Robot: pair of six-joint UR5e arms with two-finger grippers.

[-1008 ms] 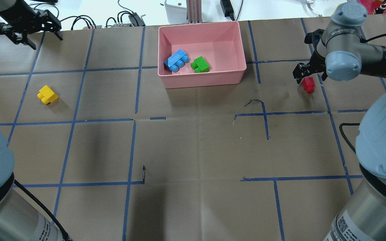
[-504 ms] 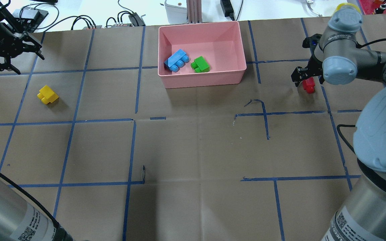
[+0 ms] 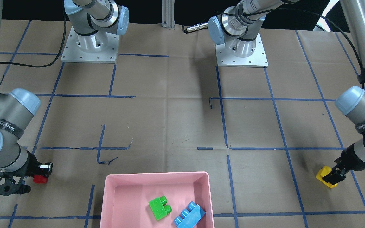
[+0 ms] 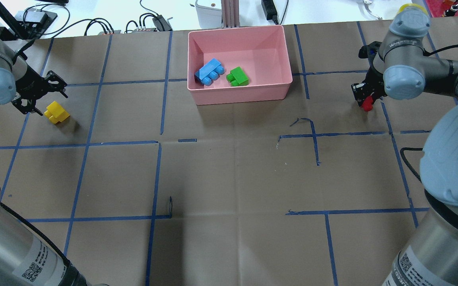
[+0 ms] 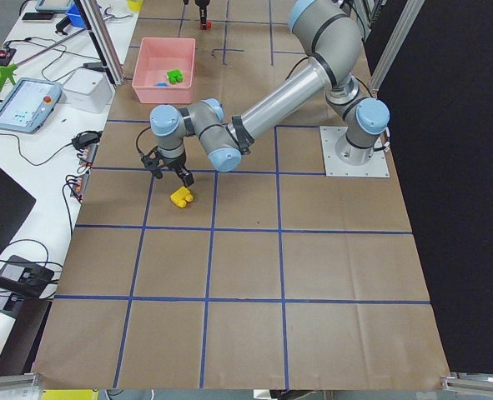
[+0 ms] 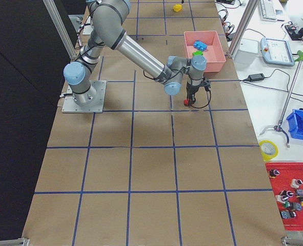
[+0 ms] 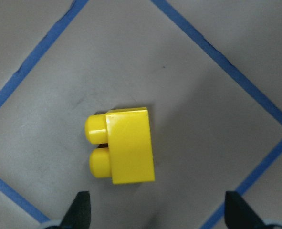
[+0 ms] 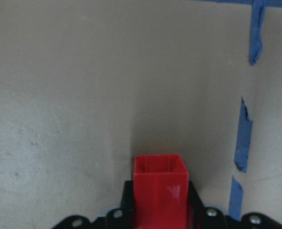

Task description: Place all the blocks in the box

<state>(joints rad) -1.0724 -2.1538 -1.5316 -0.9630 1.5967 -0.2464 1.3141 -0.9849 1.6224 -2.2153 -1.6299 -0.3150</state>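
The pink box (image 4: pixel 240 95) stands at the far middle of the table and holds the light blue block (image 4: pixel 210 71) and the green block (image 4: pixel 238 76); it also shows in the front view (image 3: pixel 157 174). The yellow block (image 4: pixel 57 112) lies on the table at the left. My left gripper (image 4: pixel 40 94) is open just above it, and the left wrist view shows the block (image 7: pixel 124 145) ahead of the spread fingertips (image 7: pixel 81 212). My right gripper (image 4: pixel 366 96) is closing on the small red block (image 4: pixel 367 105) close to the table at the right, with the block (image 8: pixel 160 186) between its fingers.
Blue tape lines cross the brown paper on the table. Cables and devices (image 4: pixel 149 22) lie beyond the far edge. The two arm bases (image 3: pixel 90 47) (image 3: pixel 241 50) stand at the robot's side of the table. A tablet and boxes (image 5: pixel 29 104) sit past the far edge.
My left gripper has come from the far left corner down to the yellow block. My right gripper has come down a little over the red block and is closing on it.
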